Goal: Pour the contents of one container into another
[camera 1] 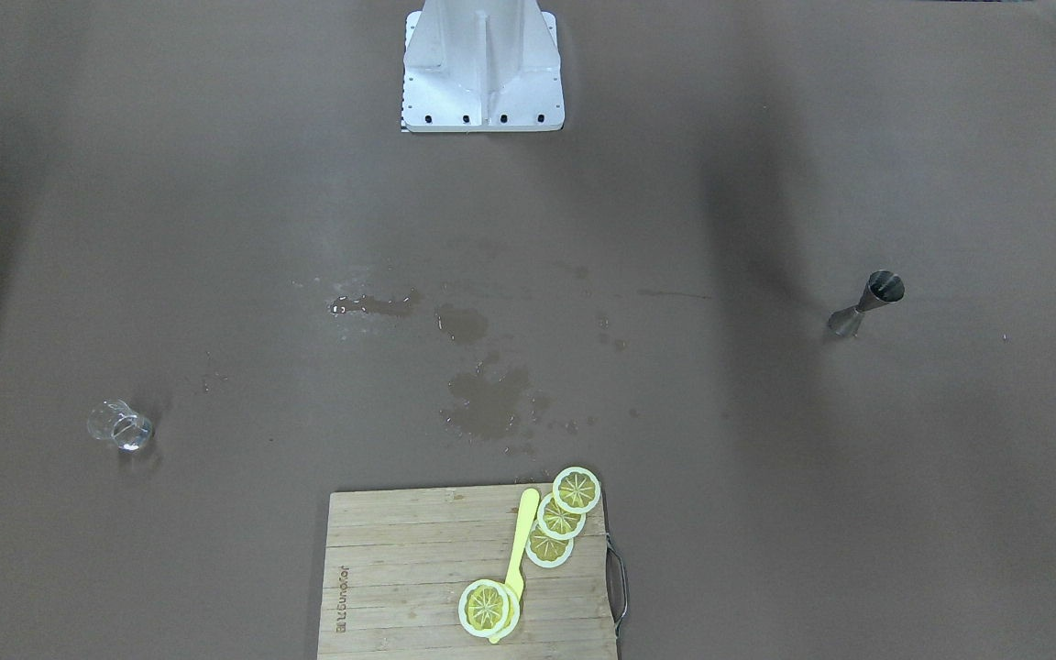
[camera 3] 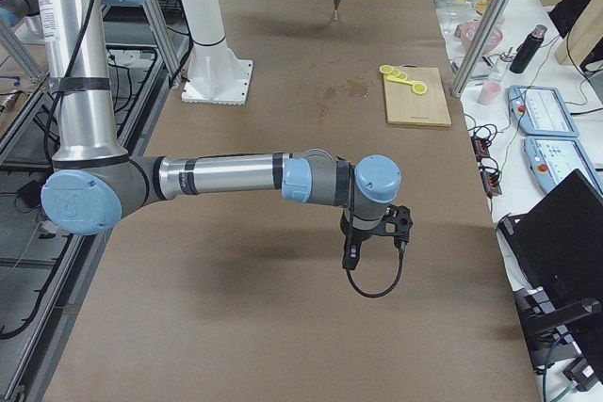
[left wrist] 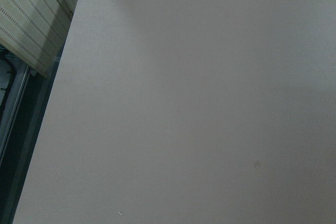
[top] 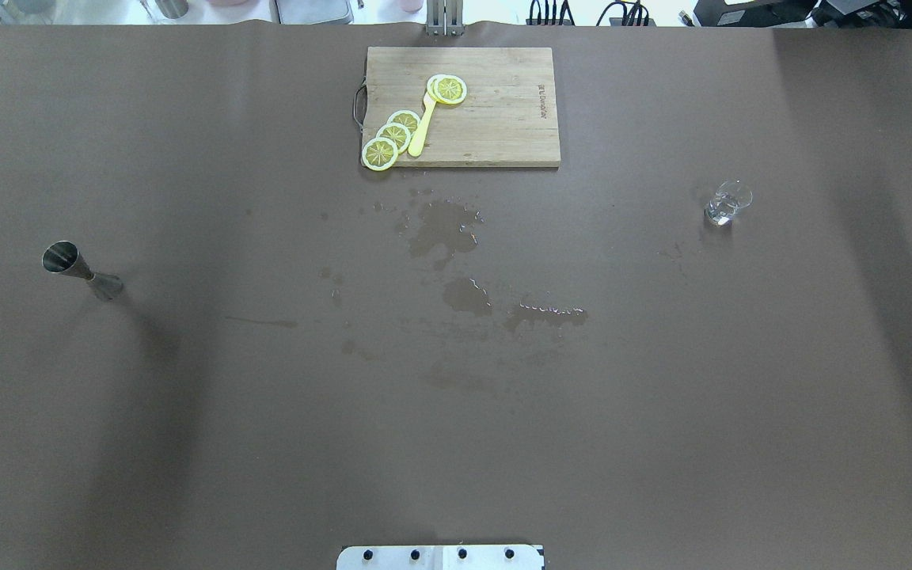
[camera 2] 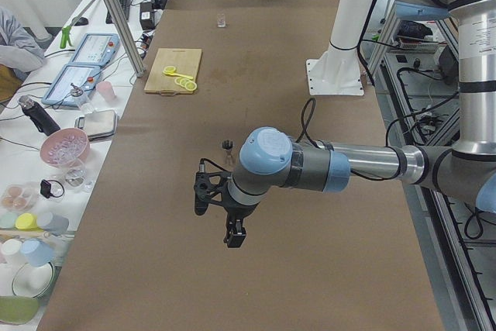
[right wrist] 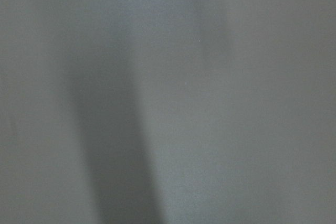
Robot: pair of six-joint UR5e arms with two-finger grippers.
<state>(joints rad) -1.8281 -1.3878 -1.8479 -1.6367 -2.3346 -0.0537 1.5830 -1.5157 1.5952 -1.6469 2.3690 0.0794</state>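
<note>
Grip on the small hourglass-shaped steel jigger (top: 80, 271), middle left overhead, seems best at its narrow waist, as it looks light, stiff and slippery; whether left gripper (camera 2: 234, 236) and right gripper (camera 3: 349, 259) stand wide or narrow I cannot tell.

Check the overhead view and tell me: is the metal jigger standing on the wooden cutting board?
No, the jigger stands on the bare brown table cover, well apart from the cutting board near the far edge.

The only lettering, a brand mark (camera 1: 342, 600) on the cutting board (camera 1: 400, 550), is too small to read.
</note>
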